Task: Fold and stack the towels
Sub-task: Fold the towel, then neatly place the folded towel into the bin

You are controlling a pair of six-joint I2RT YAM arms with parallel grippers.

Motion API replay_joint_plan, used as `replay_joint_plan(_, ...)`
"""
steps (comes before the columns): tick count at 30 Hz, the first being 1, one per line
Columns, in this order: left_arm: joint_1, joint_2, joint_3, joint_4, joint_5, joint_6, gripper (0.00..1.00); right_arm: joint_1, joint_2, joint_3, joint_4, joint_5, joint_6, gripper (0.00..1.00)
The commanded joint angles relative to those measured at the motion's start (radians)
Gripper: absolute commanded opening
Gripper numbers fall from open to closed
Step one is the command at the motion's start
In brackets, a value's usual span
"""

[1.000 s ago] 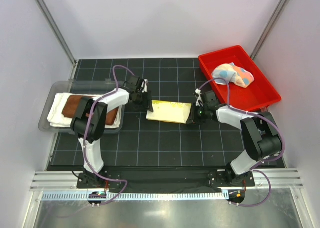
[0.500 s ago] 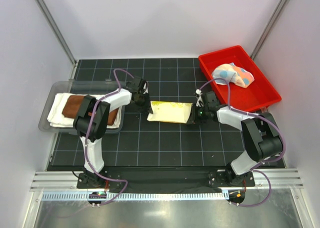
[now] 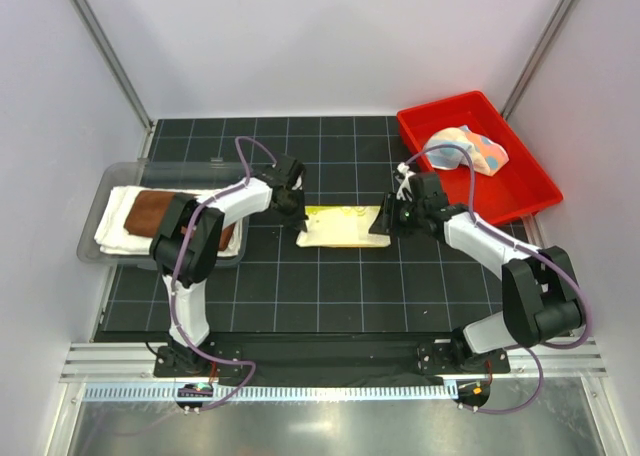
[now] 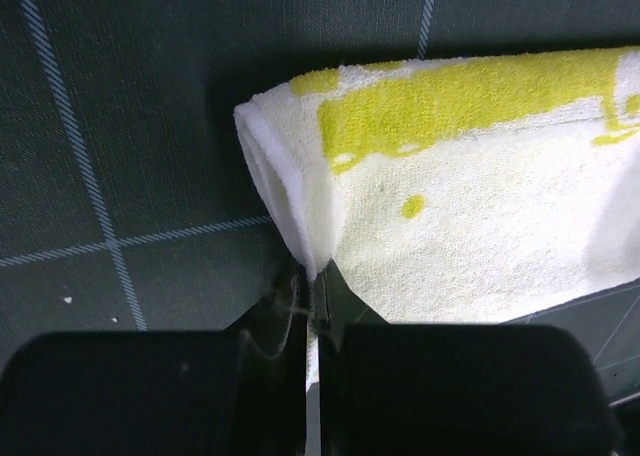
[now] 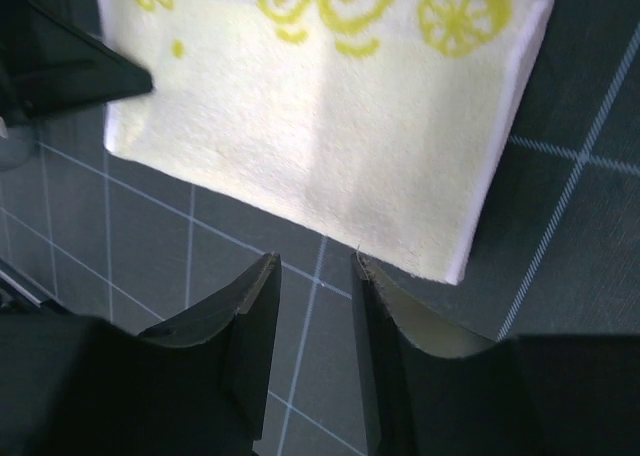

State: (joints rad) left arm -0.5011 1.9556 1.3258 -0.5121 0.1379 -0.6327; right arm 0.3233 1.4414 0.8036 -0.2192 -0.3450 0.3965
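Note:
A folded yellow towel (image 3: 340,226) lies flat on the dark gridded mat between the arms. My left gripper (image 3: 296,208) is shut on its left edge; in the left wrist view the rolled edge (image 4: 290,206) is pinched where the fingers meet (image 4: 312,286). At the towel's right end my right gripper (image 3: 392,219) is open. Its fingertips (image 5: 313,268) sit just off the towel's near edge (image 5: 320,126) with only mat between them. A cream-white towel (image 3: 115,238) with a brown towel (image 3: 150,211) on top lies in the clear tray. A pastel towel (image 3: 465,149) sits in the red bin.
The clear plastic tray (image 3: 100,191) stands at the mat's left edge, close behind my left arm. The red bin (image 3: 525,191) stands at the back right, angled, close to my right arm. White walls enclose the mat on three sides.
My left gripper has shut on the towel's left edge. My right gripper has opened and let go of the right edge, backing slightly away.

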Motion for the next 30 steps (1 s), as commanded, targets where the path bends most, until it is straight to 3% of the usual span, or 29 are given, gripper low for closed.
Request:
replay_joint_plan(1, -0.010, -0.028, 0.033, -0.043, -0.049, -0.018, 0.05, -0.001, -0.015, 0.068, 0.000, -0.020, 0.016, 0.42)
replay_joint_plan(2, -0.008, -0.024, 0.029, -0.043, -0.052, -0.018, 0.22, -0.001, -0.009, 0.071, 0.001, -0.023, 0.018, 0.42)
replay_joint_plan(5, -0.008, -0.027, 0.016, -0.043, -0.087, -0.024, 0.43, -0.003, -0.013, 0.066, 0.001, -0.020, 0.015, 0.42)
replay_joint_plan(10, -0.008, -0.041, -0.003, -0.020, -0.113, -0.051, 0.46, -0.001, -0.003, 0.054, 0.020, -0.012, 0.007, 0.42)
replay_joint_plan(17, -0.010, -0.040, -0.049, 0.053, -0.043, -0.128, 0.49, -0.003, 0.105, 0.017, 0.150, 0.024, 0.035, 0.41)
replay_joint_plan(22, -0.013, -0.032, -0.074, 0.058, -0.044, -0.142, 0.44, -0.001, 0.155, -0.010, 0.193, 0.040, 0.050, 0.40)
replay_joint_plan(30, -0.025, 0.019, -0.082, 0.055, -0.064, -0.163, 0.10, 0.000, 0.085, -0.057, 0.205, 0.040, 0.062, 0.40)
